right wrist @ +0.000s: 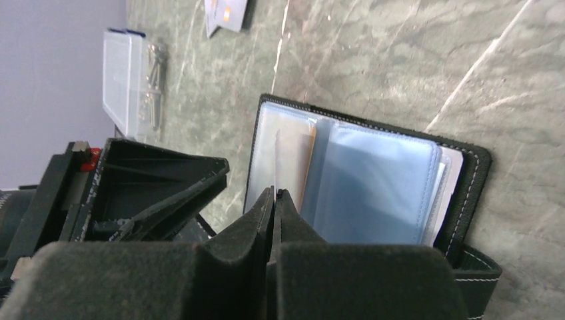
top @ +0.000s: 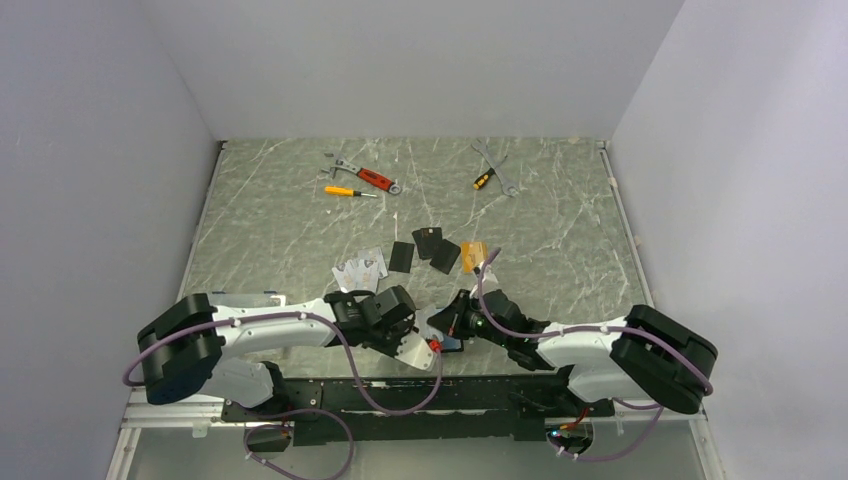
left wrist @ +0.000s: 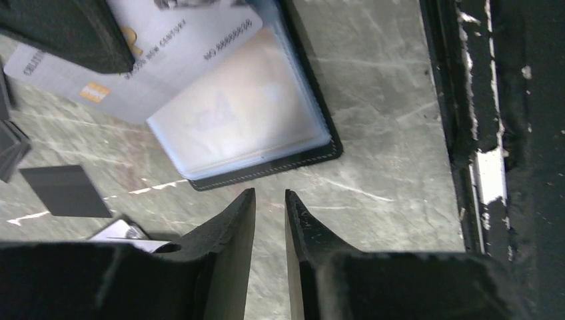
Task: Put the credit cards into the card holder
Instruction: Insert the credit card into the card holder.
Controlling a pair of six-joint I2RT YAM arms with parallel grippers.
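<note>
The right gripper [right wrist: 274, 197] is bringing a silver card [left wrist: 173, 60] to the open card holder [left wrist: 266, 171] at the near edge of the tabletop [left wrist: 386, 100].
Its fingers are pressing together on the card's outer end, which is showing edge-on straight ahead of them in the right wrist view; the card's long axis is slanting towards the holder's clear sleeves, its leading corner still above the top one; the left gripper [left wrist: 270, 217] is hovering just beside the holder's stitched edge, fingers slightly spread and pinching nothing, looking well placed to steady the holder; the black cards [top: 428, 241] and gold-orange card [top: 474, 253] are lying farther out, apart from both arms; the tools [top: 365, 178] at the far side are obstructing nothing.
</note>
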